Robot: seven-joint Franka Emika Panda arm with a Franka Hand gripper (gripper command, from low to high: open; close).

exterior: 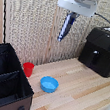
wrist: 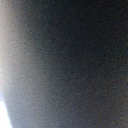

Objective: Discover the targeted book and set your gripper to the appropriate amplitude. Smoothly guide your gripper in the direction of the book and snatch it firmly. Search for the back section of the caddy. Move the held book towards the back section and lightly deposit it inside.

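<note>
The thin dark navy-blue book [exterior: 65, 29] hangs tilted, high in the air above the wooden table, under the white wrist block. My gripper [exterior: 72, 16] is shut on the book's upper end. The black soft-sided caddy [exterior: 25, 98] stands at the exterior view's lower left, with an inner divider [exterior: 2, 77] splitting it into compartments. The book is above and to the exterior view's right of the caddy, well apart from it. The wrist view is filled by a dark blurred surface [wrist: 75, 60] close to the lens, with nothing else discernible.
A red cup [exterior: 28, 68] stands next to the caddy's far corner. A blue bowl [exterior: 49, 84] sits on the table [exterior: 80, 95] in front of it. A black boxy machine with a front handle [exterior: 102, 50] stands at the exterior view's right. A woven wall is behind.
</note>
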